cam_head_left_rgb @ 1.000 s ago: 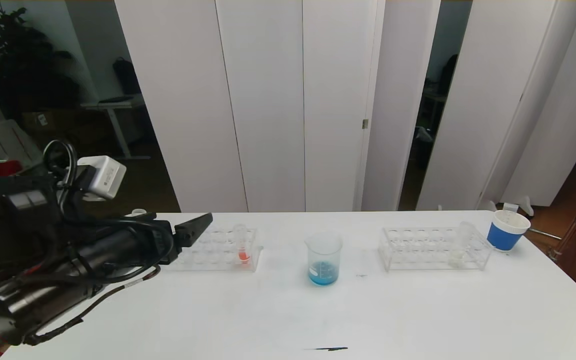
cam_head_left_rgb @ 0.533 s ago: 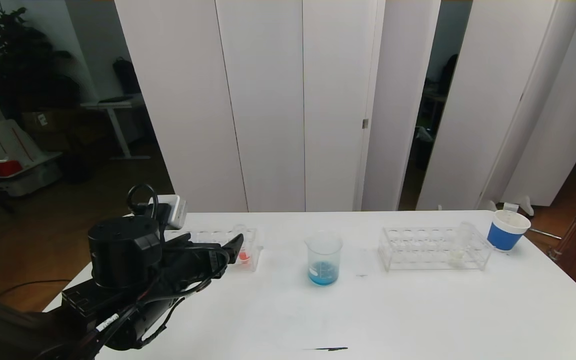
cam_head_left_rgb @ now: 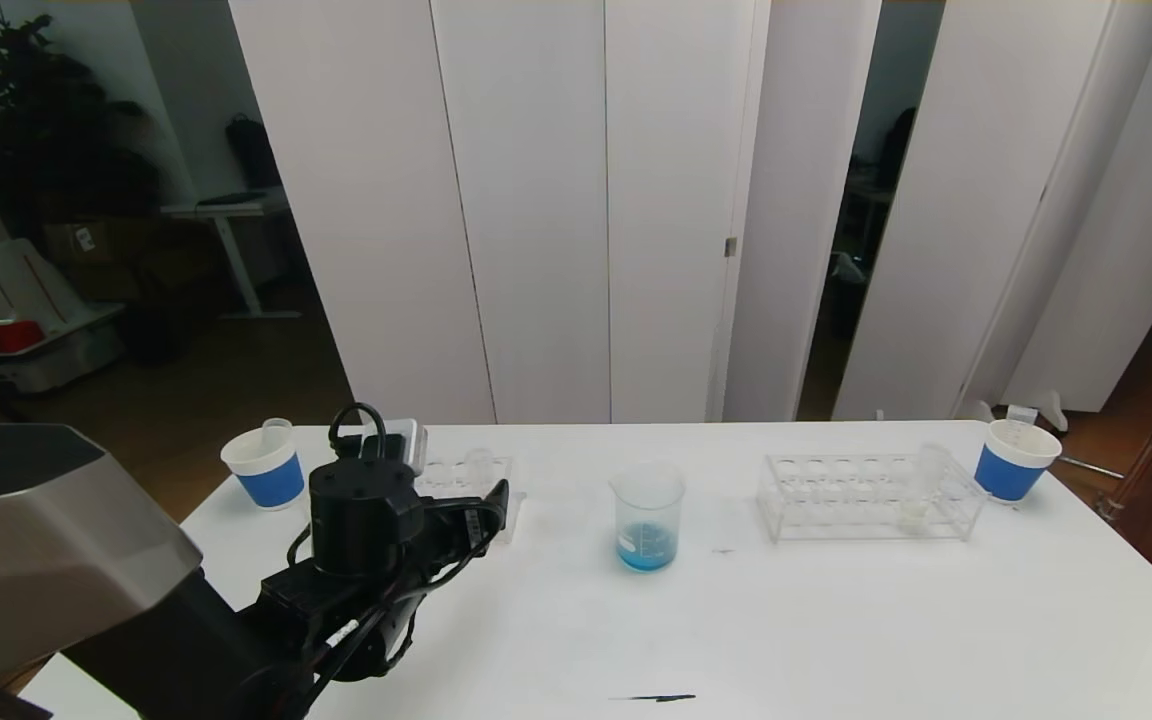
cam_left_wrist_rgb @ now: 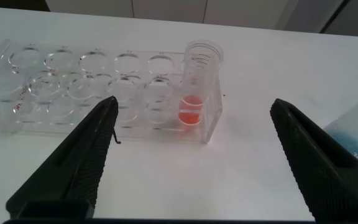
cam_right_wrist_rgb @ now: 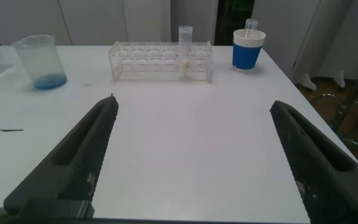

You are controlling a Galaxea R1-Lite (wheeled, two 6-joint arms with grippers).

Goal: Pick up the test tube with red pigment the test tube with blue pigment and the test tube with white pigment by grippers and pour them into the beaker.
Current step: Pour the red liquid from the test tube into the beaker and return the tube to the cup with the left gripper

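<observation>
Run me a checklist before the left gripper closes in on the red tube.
1. Left gripper open: ok, its fingers stand wide apart.
2. Red tube upright in its rack: ok, in an end slot.
3. Tube centred between the fingers: ok in the left wrist view, though the gripper is short of it.
4. Beaker upright and ready for pouring: ok, blue liquid already in its bottom.
5. White tube in the other rack: ok, standing upright.
6. Right gripper clear of the work: ok, open over bare table.
</observation>
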